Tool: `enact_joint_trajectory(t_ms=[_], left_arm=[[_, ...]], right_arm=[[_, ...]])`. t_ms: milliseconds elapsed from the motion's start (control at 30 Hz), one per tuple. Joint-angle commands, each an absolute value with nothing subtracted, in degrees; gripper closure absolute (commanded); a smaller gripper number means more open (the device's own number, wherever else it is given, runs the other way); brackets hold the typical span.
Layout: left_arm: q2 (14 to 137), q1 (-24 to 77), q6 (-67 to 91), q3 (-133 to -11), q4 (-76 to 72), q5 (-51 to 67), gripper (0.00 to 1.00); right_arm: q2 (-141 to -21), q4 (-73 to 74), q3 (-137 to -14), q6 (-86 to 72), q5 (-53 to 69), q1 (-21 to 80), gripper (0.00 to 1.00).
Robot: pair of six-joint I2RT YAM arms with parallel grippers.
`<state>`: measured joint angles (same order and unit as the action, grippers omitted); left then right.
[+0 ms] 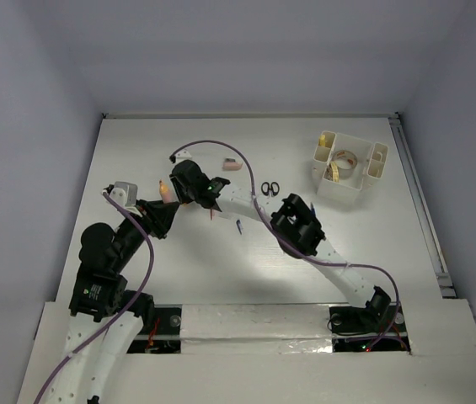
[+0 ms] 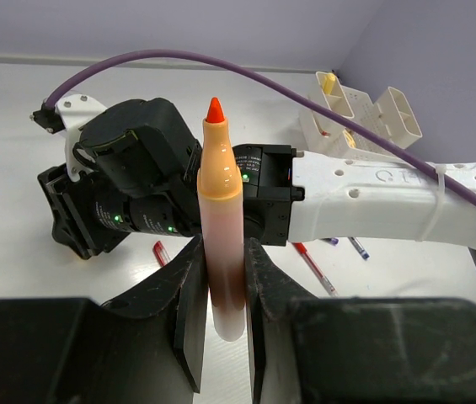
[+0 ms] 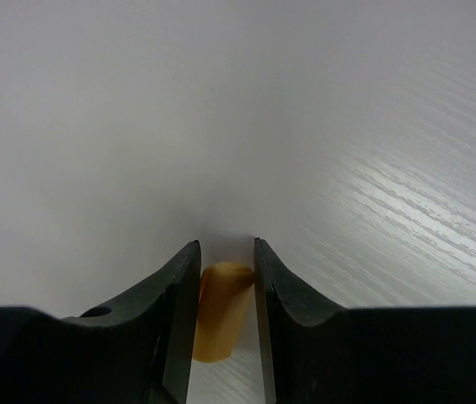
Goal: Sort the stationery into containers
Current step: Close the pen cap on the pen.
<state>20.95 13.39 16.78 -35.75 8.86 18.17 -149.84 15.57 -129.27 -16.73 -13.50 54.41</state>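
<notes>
The sorting was partly done, by the look of it. The cream organizer (image 1: 339,187) stood at the far right of the desk (image 1: 372,244) and already held a beige tape roll (image 1: 344,157) in its middle compartment, with yellow pieces (image 1: 333,172) in the compartments beside it.

Several items were still out. The left fingers (image 2: 189,286) were clamped on an orange marker (image 2: 219,168), held upright with its tip up, left of centre and well apart from the organizer. The right fingers (image 3: 170,286) stood narrow on either side of an orange stub (image 3: 221,307) just above the desk. Whether they gripped it, or what it was, could not be told.

A pink block (image 1: 232,165), black-handled scissors (image 1: 270,188) and at least 2 pens, 1 red (image 2: 313,268) and 1 blue (image 2: 357,247), lay loose near the middle of the desk. I judged that most of the work was left.

The desk was matt white with a faint woodgrain sheen. Plain pale grey walls (image 1: 221,50) closed it in on 3 sides. A purple cable (image 1: 221,145) arched over the right arm.
</notes>
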Motion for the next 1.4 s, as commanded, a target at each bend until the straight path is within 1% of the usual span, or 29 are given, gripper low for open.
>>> enact_joint_trajectory(t_ms=[0,33,67,167,200,233,300,333,367,400,433,467,500,567,733,867,1000,1033,1067,1167,1233,1367], left_arm=[[20.22,13.18,16.26,-36.91,5.98,18.19,1.00],[20.21,13.18,16.26,-36.83,5.98,18.28,1.00],[20.21,13.18,16.26,-36.83,5.89,18.28,1.00],[20.48,13.18,16.26,-36.83,5.98,18.19,1.00],[20.65,13.18,16.26,-36.83,5.98,18.11,1.00],[20.74,13.18,16.26,-36.83,5.98,18.02,1.00],[20.92,13.18,16.26,-36.83,5.98,18.11,1.00],[21.09,13.18,16.35,-36.83,5.98,18.11,1.00],[21.18,13.18,16.35,-36.83,6.06,18.11,1.00],[21.53,13.18,16.35,-36.83,5.98,18.28,1.00],[21.62,13.18,16.43,-36.74,5.89,18.98,1.00],[21.71,13.18,16.52,-36.65,5.54,19.33,1.00],[22.14,13.18,16.52,-36.65,5.45,19.68,1.00],[22.59,13.18,16.87,-36.48,4.93,20.74,1.00],[24.52,13.18,19.59,-35.78,2.47,24.86,1.00],[24.96,13.18,26.00,-34.11,-4.99,32.59,1.00],[24.79,13.18,32.68,-31.21,-13.60,39.36,1.00],[24.79,13.18,36.52,-28.85,-16.15,40.94,1.00],[24.79,13.18,38.65,-27.70,-21.74,43.74,1.00],[25.14,13.18,45.76,-23.83,-31.51,46.92,1.00],[25.31,13.18,49.11,-22.16,-34.96,48.07,1.00],[26.01,13.18,52.20,-21.44,-42.43,49.30,1.00]], right_arm=[[-153.63,25.66,-129.20,-14.07,-16.52,54.14,0.66],[-153.46,26.71,-129.11,-13.89,-16.78,54.14,0.66],[-153.28,27.33,-129.20,-13.71,-17.05,54.14,0.74],[-151.97,28.21,-128.76,-13.97,-17.40,54.14,0.87],[-151.27,27.60,-127.11,-14.24,-17.23,54.14,0.99],[-150.30,26.55,-125.78,-14.59,-17.05,54.14,1.00],[-146.54,22.69,-122.89,-16.25,-15.65,54.14,1.00],[-144.86,20.85,-119.30,-17.13,-12.86,53.62,1.00],[-143.02,16.31,-116.92,-18.10,-11.09,53.61,1.00],[-138.82,13.74,-114.46,-20.72,-8.90,52.66,1.00],[-136.52,10.84,-109.30,-22.31,-4.00,51.34,1.00],[-134.41,5.68,-106.90,-23.98,-1.78,50.72,1.00],[-132.30,3.62,-104.79,-26.60,1.98,50.19,1.00],[-126.06,-3.47,-99.07,-28.03,4.03,49.57,1.00],[-115.07,-11.06,-91.51,-29.79,7.64,48.96,1.00],[-104.54,-21.06,-84.04,-33.65,11.51,47.72,1.00],[-97.85,-28.64,-78.76,-39.18,15.02,45.53,1.00],[-96.87,-30.39,-77.36,-40.33,16.68,44.92,1.00],[-96.16,-33.46,-76.82,-41.47,17.40,44.91,1.00],[-94.40,-39.17,-75.59,-45.96,20.21,44.38,1.00],[-94.13,-42.52,-74.97,-49.64,21.61,44.38,1.00],[-96.58,-55.76,-74.00,-58.34,25.39,44.38,1.00]])
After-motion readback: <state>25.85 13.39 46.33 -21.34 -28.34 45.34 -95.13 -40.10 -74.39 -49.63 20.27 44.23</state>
